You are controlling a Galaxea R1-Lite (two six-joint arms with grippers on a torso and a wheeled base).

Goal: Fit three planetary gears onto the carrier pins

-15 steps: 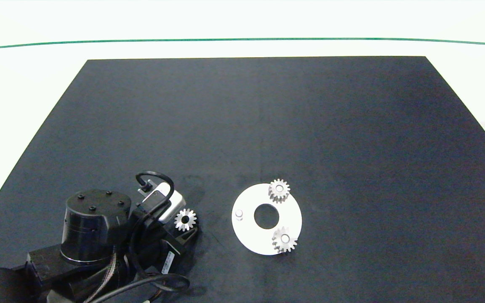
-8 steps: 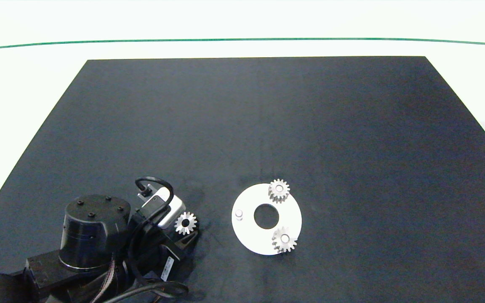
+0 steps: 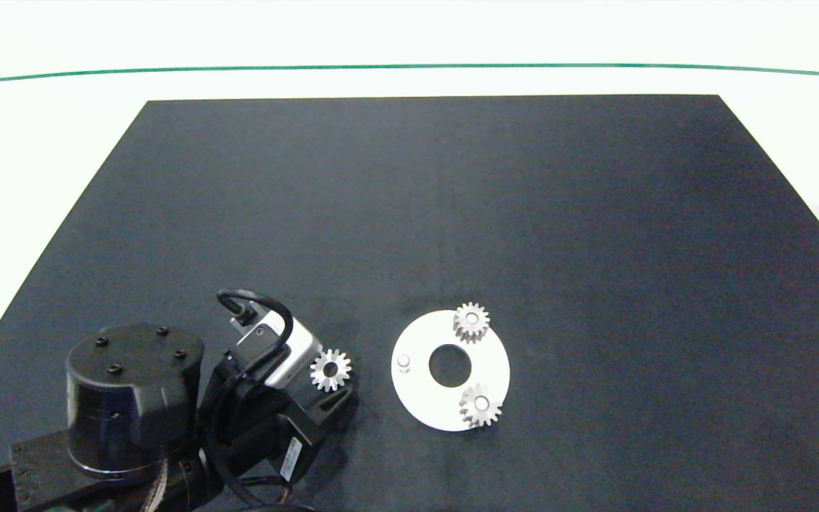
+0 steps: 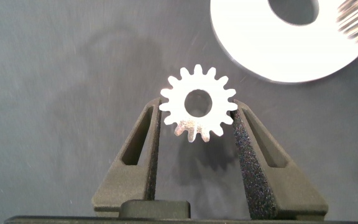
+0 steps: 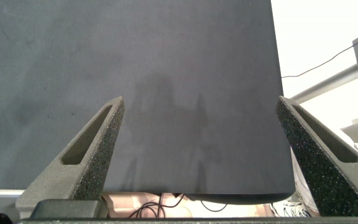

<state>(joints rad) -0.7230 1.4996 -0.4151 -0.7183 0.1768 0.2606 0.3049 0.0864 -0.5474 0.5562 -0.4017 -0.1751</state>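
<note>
My left gripper (image 3: 331,380) (image 4: 196,118) is shut on a silver planetary gear (image 3: 330,370) (image 4: 197,102), held tilted just left of the white carrier disc (image 3: 424,398) (image 4: 260,56). Two more silver gears sit on pins: one (image 3: 470,321) at the disc's far side, one (image 3: 480,405) at its near right. The third carrier pin (image 3: 403,362) stands bare on the disc's left side, a short way right of the held gear. My right gripper (image 5: 197,124) is open over bare mat near the mat's edge, out of the head view.
A black mat (image 3: 559,213) covers the table, with the white table surface (image 3: 409,43) around it. My left arm's dark wrist and cable (image 3: 168,412) fill the near left corner.
My left gripper has carried the gear to the right, closer to the disc's bare pin. The disc and its two gears have not moved.
</note>
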